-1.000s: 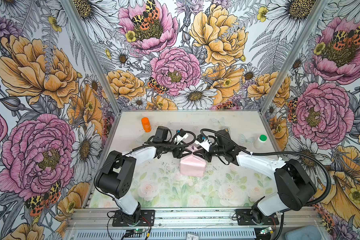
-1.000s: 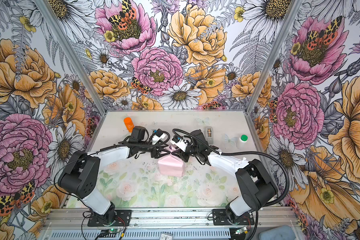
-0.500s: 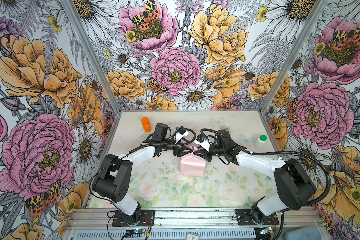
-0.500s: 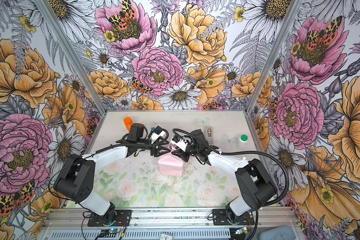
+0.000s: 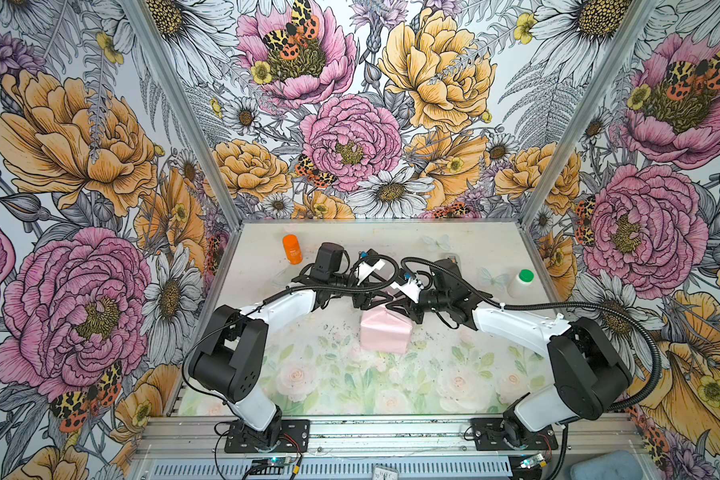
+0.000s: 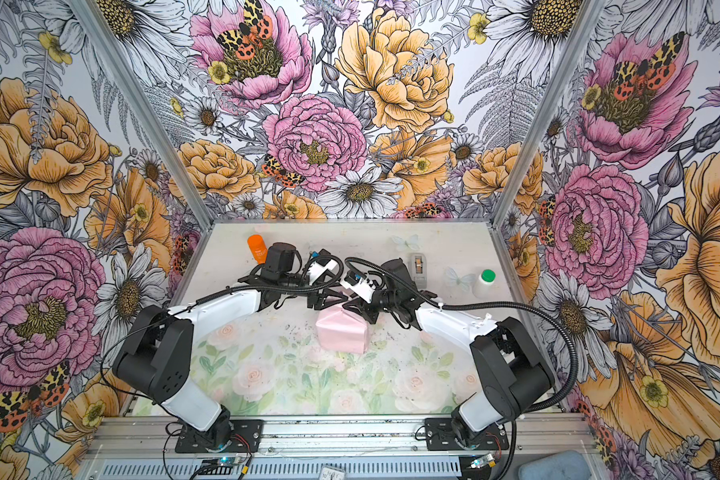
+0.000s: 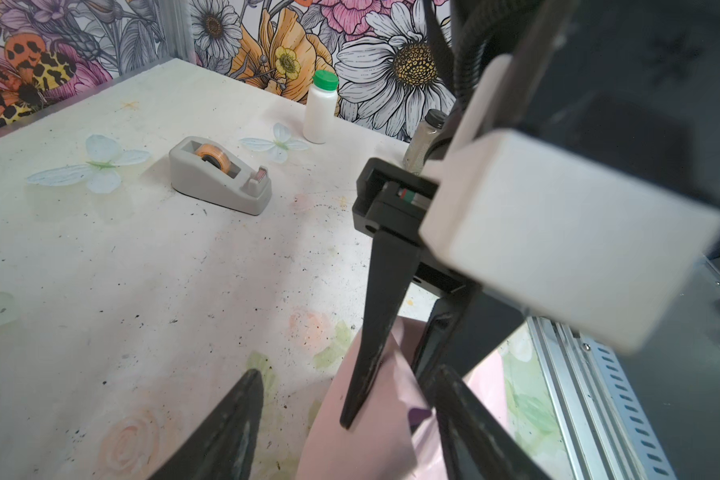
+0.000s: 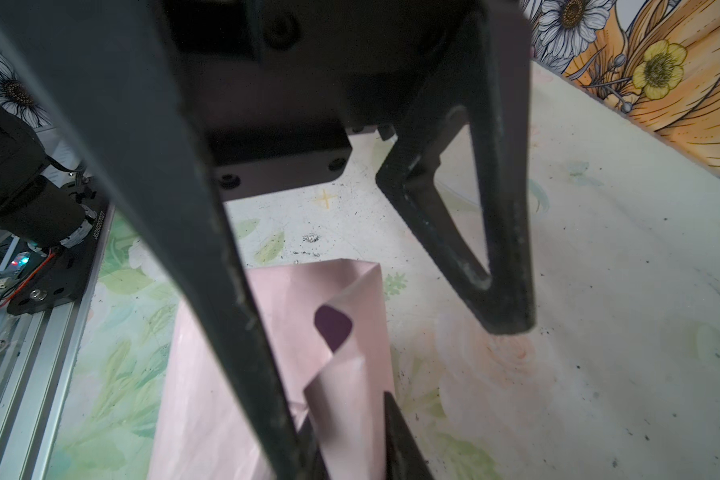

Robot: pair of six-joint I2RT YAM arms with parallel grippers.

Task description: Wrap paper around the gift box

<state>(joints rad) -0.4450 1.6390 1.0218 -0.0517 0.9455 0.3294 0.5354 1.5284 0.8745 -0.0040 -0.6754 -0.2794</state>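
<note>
1. Orange cylindrical plastic bottle (image 5: 292, 249), standing at the far left of the table: pale print on its side, too small to read in both top views.
2. Black metal base plate (image 8: 55, 270) of the left arm, seen in the right wrist view: one line of white characters (image 8: 99, 225) along a dark edge above it, like a serial number, too blurred to read with certainty.
3. Small white square tag (image 5: 385, 474) on the front aluminium rail: dark marks, perhaps digits, not legible.
4. Nothing else in view carries lettering that can be read.
</note>
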